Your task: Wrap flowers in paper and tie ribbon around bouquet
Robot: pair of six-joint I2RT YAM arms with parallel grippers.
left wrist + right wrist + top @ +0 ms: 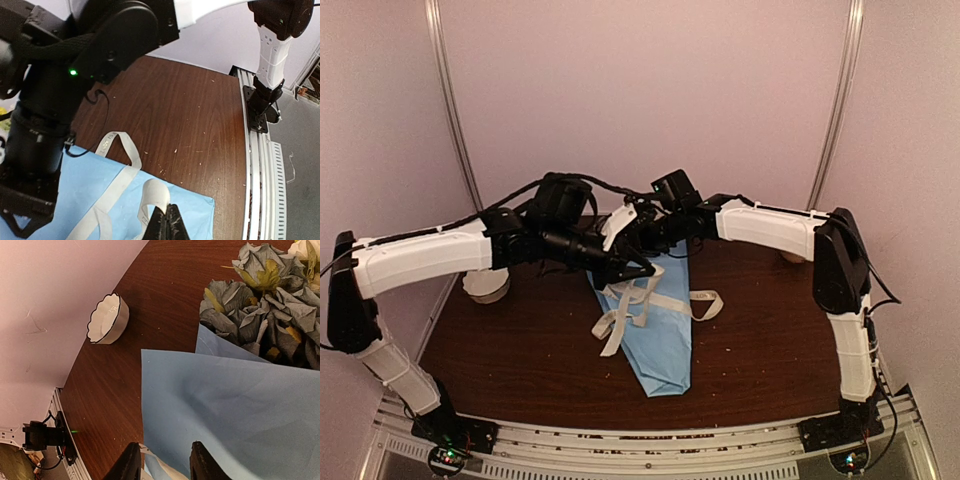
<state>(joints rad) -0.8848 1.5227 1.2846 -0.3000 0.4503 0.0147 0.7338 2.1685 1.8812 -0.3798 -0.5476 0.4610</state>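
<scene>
Since paper [665, 350] is wrapped, step: tying ribbon [155, 192].
L gripper [166, 223]: clamped on ribbon.
R gripper [165, 461]: jaws apart.
Next: R probably must grab free end.

Stuff you can't really make out

From above, the left arm [420, 258] and right arm [770, 228] meet over the bouquet [662, 335] and cover its blooms, and the left arm hides part of the bowl [486, 287]. The ribbon [116, 186] runs off the bottom of the left wrist view. The flowers [265, 310] are clipped at the right wrist view's edge.
</scene>
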